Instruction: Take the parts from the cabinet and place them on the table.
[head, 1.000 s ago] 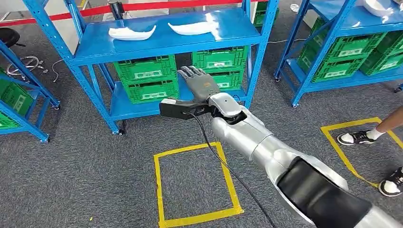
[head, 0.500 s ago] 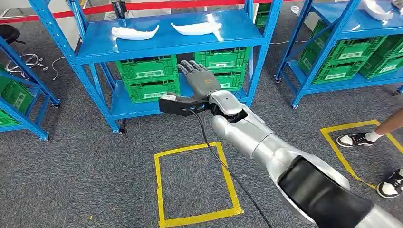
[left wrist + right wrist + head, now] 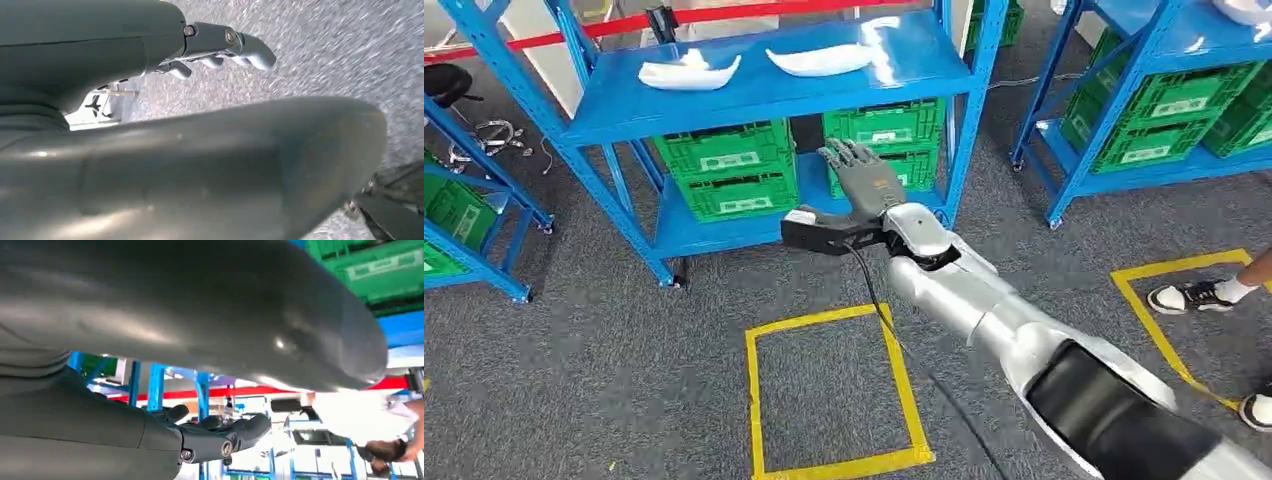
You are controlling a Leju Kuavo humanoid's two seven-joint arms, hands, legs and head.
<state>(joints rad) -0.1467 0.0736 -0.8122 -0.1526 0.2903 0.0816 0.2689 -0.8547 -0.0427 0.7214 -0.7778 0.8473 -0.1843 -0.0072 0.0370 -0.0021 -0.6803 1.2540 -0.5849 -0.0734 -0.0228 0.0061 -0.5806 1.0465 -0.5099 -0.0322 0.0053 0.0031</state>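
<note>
**A:** Parts first: where are they?

**B:** Two white parts lie on the top board of the blue shelf point(image 3: 754, 95), one point(image 3: 689, 72) toward its left end and the other point(image 3: 824, 60) near the middle, a little apart and touching nothing else. Green crates point(image 3: 729, 180) sit on the board below.

**A:** And the hands?

**B:** The right hand point(image 3: 864, 180) is stretched toward the shelf, held lower than the top board and in front of the crates, fingers straight and slightly spread, holding nothing. The left hand point(image 3: 220, 47) hangs over grey carpet with its fingers loosely curled and nothing between them (whether that counts as closed I cannot tell).

**A:** How would the parts handle?

**B:** They look like thin, curved moulded shells, so my guess is light and fairly stiff, with a smooth skin that could slip. Each tapers to narrow tips that seem likely to flex or rock under a squeeze.

**A:** So where to take hold?

**B:** Around the wider middle, I'd say, thumb under one long edge and fingers over the other, with gentle pressure. The middle part lies nearer the right hand and looks the easier reach.
</note>
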